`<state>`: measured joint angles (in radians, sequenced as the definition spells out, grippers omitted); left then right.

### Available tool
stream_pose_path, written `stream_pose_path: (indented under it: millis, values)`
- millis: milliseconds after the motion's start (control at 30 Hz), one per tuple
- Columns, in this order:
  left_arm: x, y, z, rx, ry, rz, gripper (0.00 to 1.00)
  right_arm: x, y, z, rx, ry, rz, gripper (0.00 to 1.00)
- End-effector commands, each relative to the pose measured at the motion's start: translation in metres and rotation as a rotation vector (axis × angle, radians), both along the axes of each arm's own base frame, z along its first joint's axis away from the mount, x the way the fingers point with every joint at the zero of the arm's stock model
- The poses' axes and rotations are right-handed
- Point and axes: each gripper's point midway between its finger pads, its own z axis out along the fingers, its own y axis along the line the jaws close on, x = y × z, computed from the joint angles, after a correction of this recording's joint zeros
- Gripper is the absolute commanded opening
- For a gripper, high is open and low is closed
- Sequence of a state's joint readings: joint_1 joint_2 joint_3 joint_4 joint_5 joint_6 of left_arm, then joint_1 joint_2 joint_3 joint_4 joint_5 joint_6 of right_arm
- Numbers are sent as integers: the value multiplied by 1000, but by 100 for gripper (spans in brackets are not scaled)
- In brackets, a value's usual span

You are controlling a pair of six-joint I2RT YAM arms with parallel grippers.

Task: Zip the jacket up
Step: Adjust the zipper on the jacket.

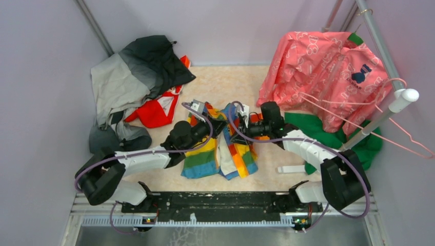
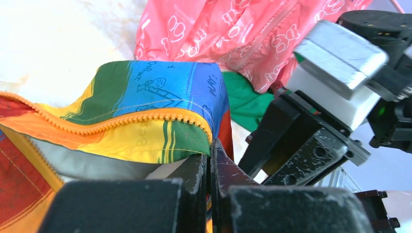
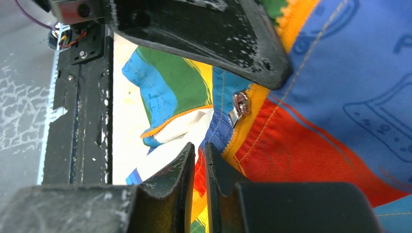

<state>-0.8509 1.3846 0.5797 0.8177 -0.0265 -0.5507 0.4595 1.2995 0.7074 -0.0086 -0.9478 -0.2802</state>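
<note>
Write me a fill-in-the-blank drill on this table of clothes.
The small rainbow-striped fabric jacket has an ___ zipper. The left pincer is ___ on that jacket's edge. The pink patterned garment partly covers a ___ cloth. The grey-and-black jacket is heaped at the far ___ of the beige table. Missing: orange; shut; green; left.

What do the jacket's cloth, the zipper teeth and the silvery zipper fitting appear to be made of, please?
The jacket looks like thin woven cloth, probably synthetic: slight sheen, printed drawings, stitched seams. The zipper teeth look like matte orange moulded plastic. The zipper fitting seems metal, given its bright silvery glint.
</note>
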Motion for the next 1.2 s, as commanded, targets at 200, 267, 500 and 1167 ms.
stream_pose_path:
  millis: [200, 267, 500, 1167]
  values:
    - [-4, 3, 44, -133, -182, -11, 0, 15, 3, 37, 147, 33, -42, 21]
    - [-7, 2, 47, -146, -196, -29, 0, 11, 2, 46, 191, 23, -18, 23]
    - [-24, -2, 63, -206, -272, -116, 0, 7, 1, 55, 261, 94, -15, 29]
    - [-40, -3, 73, -236, -344, -185, 0, -3, -5, 92, 405, 103, -18, 25]
